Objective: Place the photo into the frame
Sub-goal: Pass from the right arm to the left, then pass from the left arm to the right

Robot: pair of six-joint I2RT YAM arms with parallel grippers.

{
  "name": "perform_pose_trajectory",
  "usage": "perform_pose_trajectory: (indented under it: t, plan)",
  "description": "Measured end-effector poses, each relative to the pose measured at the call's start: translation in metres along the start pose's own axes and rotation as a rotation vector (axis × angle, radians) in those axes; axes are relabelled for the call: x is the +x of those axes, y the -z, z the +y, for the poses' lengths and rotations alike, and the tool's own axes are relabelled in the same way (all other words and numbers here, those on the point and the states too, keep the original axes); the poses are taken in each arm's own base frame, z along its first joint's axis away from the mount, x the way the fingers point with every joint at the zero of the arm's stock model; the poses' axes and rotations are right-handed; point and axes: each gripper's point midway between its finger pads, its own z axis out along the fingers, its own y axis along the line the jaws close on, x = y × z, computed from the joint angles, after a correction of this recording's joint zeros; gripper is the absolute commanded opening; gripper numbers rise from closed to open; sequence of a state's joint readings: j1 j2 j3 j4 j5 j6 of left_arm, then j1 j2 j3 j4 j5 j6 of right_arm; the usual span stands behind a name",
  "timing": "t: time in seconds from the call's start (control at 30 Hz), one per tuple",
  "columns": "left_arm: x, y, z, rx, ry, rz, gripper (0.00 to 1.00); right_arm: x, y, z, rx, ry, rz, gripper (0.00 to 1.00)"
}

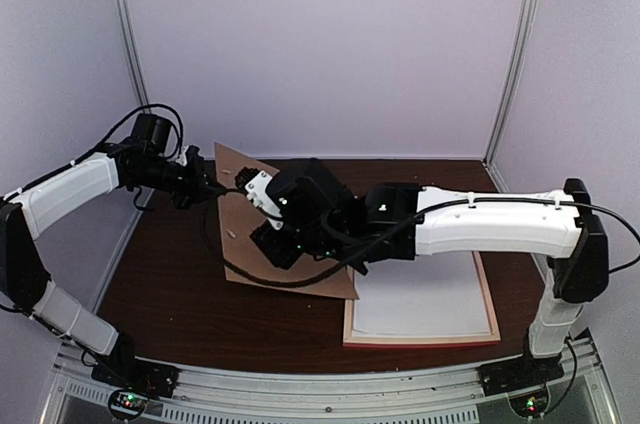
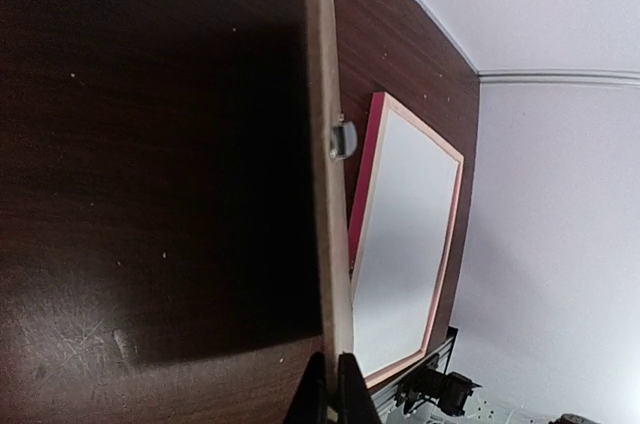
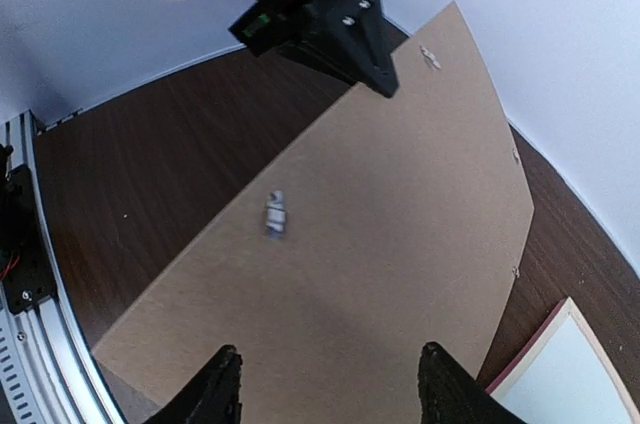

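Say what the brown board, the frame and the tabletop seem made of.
Brown board: probably hardboard or stiff card; matte, even tan, thin edge. Frame: likely wood; pale face, pink-painted side. Tabletop: dark wood or laminate; visible grain, faint sheen.

Pale lilac walls enclose a dark wooden table; silver corner posts rise at eleven and one o'clock.

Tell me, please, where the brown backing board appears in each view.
Top external: backing board tilted, centre-left; frame at its lower right.
Left wrist: backing board edge-on, a central vertical strip; frame to its right.
Right wrist: backing board fills the centre; frame corner bottom right.
Shared landmark: the frame.
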State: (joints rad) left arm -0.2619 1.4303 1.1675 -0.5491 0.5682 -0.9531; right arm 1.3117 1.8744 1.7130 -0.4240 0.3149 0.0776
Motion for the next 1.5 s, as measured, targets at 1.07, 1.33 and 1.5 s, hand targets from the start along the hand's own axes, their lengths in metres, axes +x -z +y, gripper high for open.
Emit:
perform_pose_trajectory:
  t: [1.07,1.33,1.5]
  plan:
    - [0.024,-0.008,-0.04,0.284,-0.213,0.184,0.0,0.145,-0.004,-0.219,0.234,-0.668,0.301,0.6]
    - [0.015,-0.005,-0.062,0.381,-0.199,0.164,0.0,0.178,0.012,-0.245,0.214,-0.786,0.339,0.64]
    - [0.014,-0.002,-0.067,0.39,-0.192,0.168,0.0,0.172,0.011,-0.233,0.116,-0.811,0.317,0.67]
